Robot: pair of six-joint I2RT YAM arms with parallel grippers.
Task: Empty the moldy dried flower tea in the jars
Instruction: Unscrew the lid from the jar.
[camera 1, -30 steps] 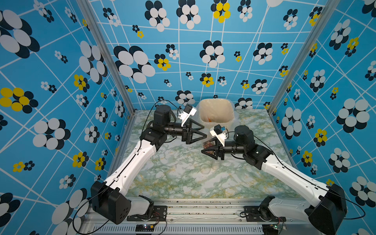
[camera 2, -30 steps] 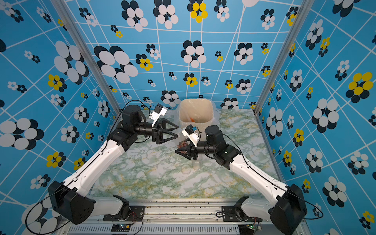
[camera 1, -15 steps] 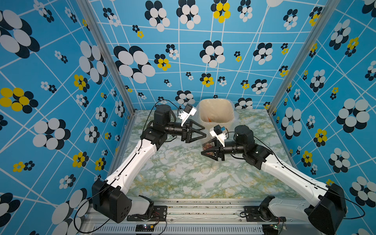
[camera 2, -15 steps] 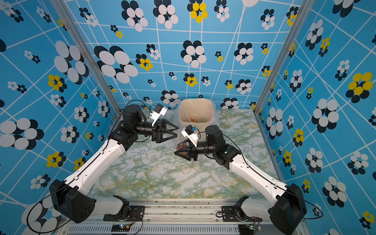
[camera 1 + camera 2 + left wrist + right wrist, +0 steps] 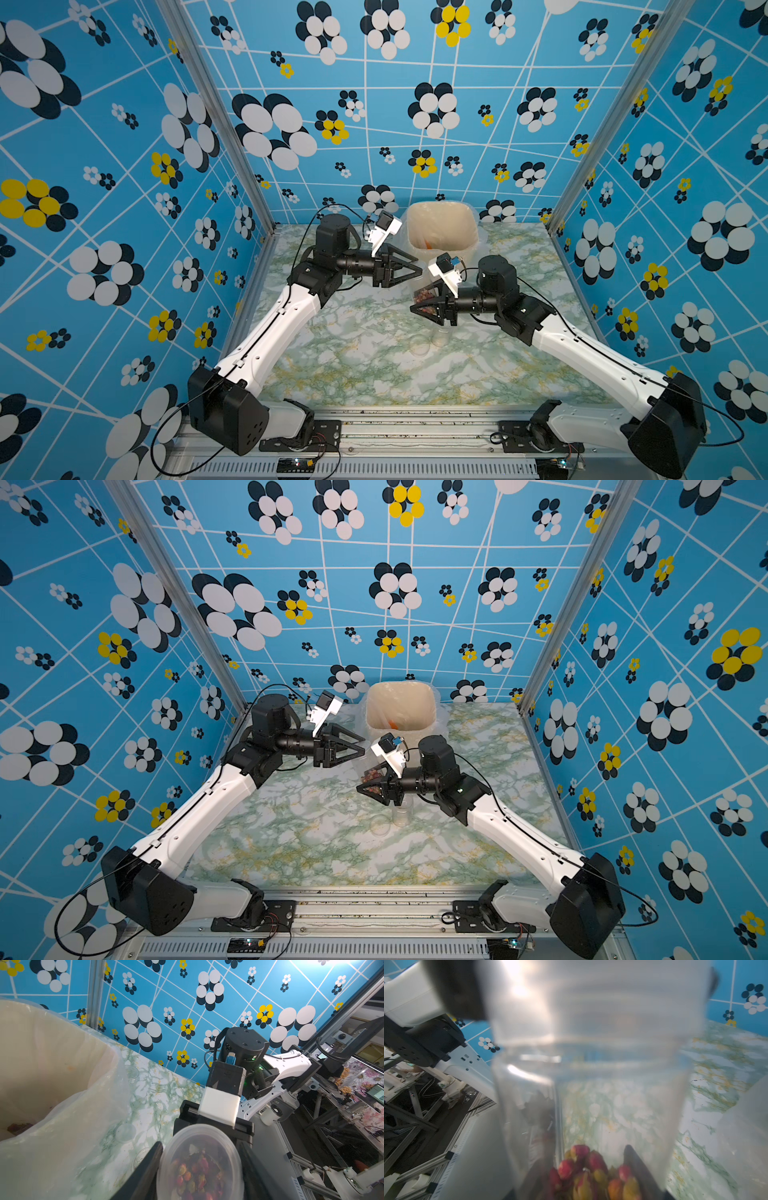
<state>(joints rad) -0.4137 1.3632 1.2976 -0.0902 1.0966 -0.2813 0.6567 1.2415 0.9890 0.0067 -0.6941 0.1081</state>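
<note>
Now | right gripper (image 5: 420, 302) clamped on jar (image 5: 591, 1084) of tea (image 5: 591, 1172) | left gripper (image 5: 419, 266) clamped on its lid (image 5: 199, 1147)

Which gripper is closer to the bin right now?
Left. The left gripper sits just off the bin's near rim, at the jar's top; the right gripper grips the jar lower down, farther from the bin.

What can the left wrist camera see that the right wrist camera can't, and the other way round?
Left wrist only: the inside of the lined bin, a loose lid on the table, the right arm. Right wrist only: the left arm. Both: the jar of dried flowers, from above on the left wrist, blurred from the side on the right, and the marble table.
</note>
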